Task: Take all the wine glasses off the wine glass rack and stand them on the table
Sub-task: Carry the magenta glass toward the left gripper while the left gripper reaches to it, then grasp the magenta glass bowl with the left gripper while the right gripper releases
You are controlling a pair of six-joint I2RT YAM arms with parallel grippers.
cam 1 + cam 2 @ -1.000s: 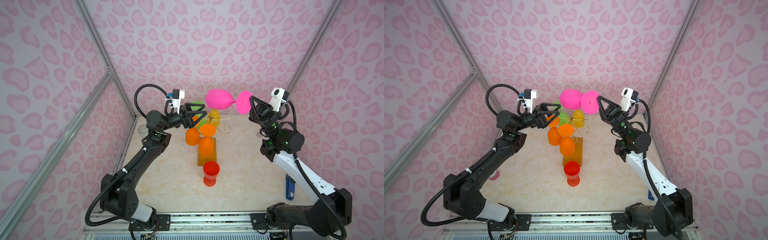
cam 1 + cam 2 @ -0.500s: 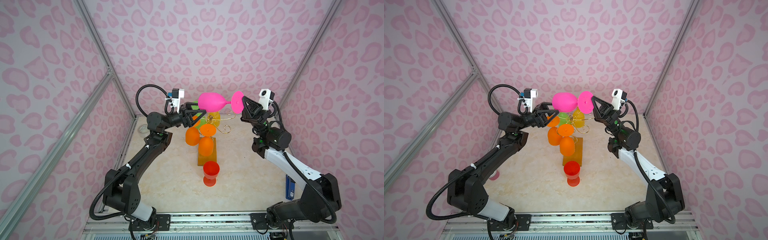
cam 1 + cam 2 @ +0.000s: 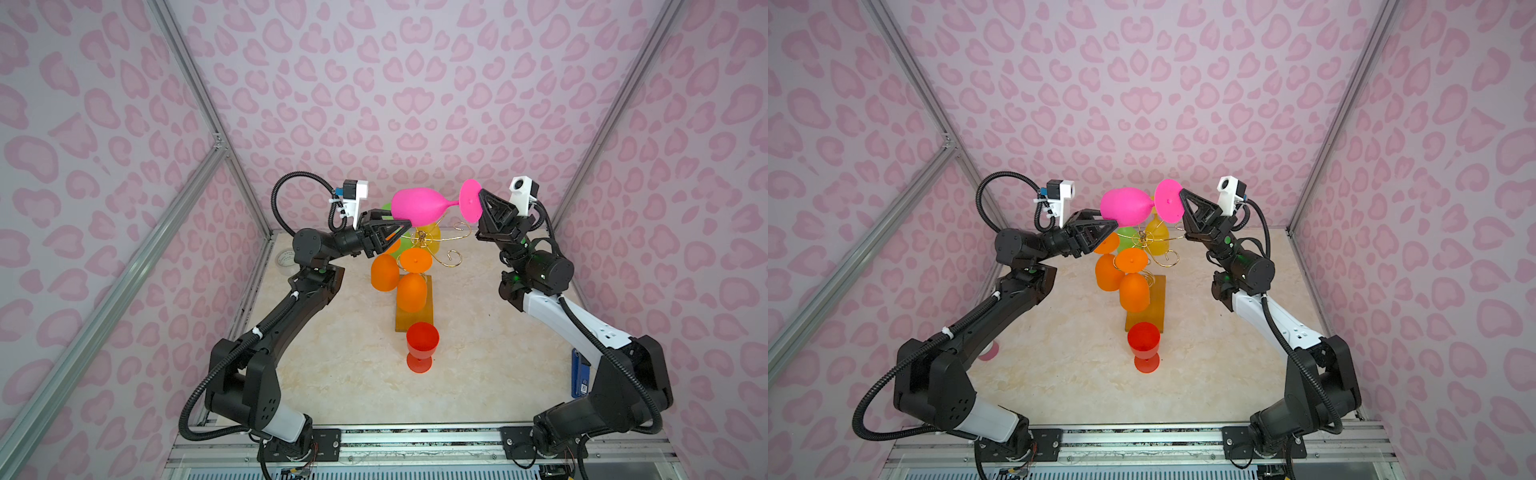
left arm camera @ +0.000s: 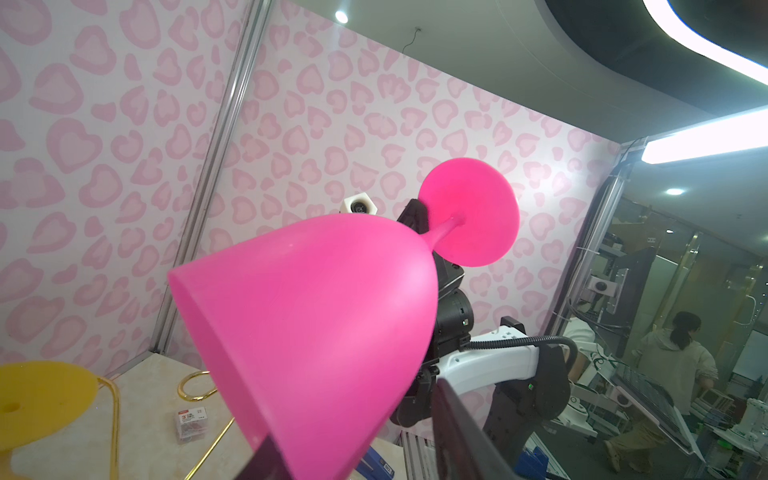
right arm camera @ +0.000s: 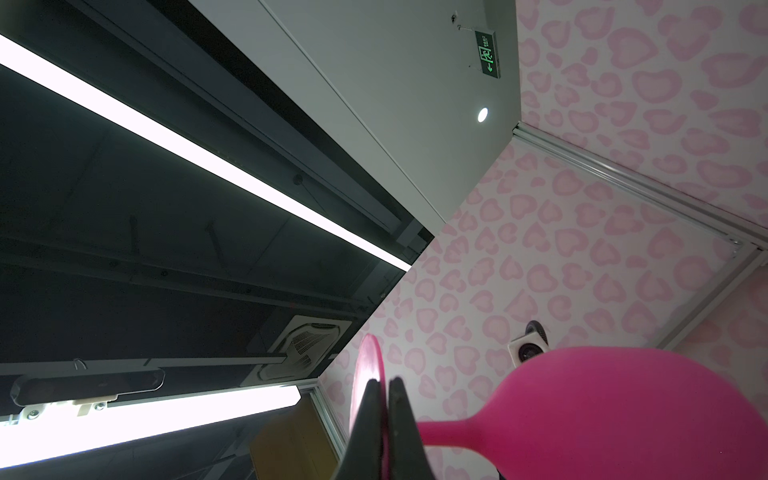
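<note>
The pink wine glass [image 3: 419,208] lies sideways in the air above the wine glass rack [image 3: 429,299], bowl toward 9 o'clock, foot toward 3. The right pincer [image 3: 480,198] is clamped on the foot's edge. The left pincer [image 3: 397,220] straddles the bowl's rim; whether it presses, I cannot tell. Orange glasses [image 3: 411,291] hang on the rack, and a red glass [image 3: 422,340] stands on the table [image 3: 332,365] at its 6 o'clock
</note>
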